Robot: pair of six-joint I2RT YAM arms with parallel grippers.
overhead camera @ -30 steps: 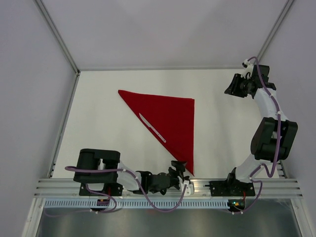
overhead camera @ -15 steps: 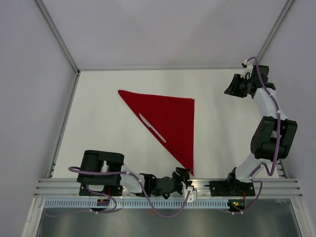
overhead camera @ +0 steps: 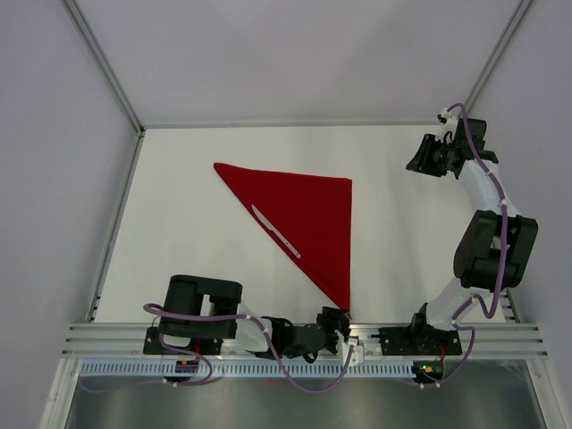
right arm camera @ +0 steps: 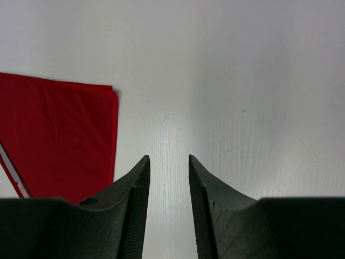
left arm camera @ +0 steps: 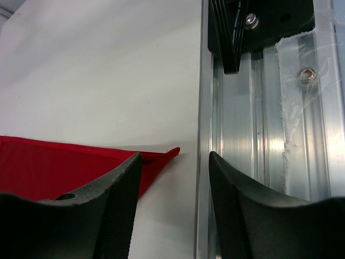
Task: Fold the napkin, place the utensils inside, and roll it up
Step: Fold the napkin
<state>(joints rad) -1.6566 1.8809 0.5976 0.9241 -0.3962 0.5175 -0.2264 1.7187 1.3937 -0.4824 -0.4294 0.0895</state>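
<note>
The red napkin [overhead camera: 304, 210] lies folded into a triangle on the white table, its near tip by the front rail. A white plastic knife [overhead camera: 275, 231] lies on it along the long folded edge. My left gripper [overhead camera: 340, 320] is low at the front rail, open and empty, just short of the napkin's near tip [left arm camera: 167, 155]. My right gripper [overhead camera: 416, 159] is open and empty, held above the table at the far right, apart from the napkin's far right corner [right arm camera: 102, 108]. A strip of the knife [right arm camera: 13, 175] shows in the right wrist view.
An aluminium rail [overhead camera: 295, 335] runs along the table's front edge, and it shows beside the left fingers in the left wrist view [left arm camera: 242, 156]. Grey walls and metal posts [overhead camera: 103, 63] enclose the table on three sides.
The left arm has swung right along the front rail and drawn back a little, its gripper settling at the napkin's near tip. The right arm and the napkin have not moved.
</note>
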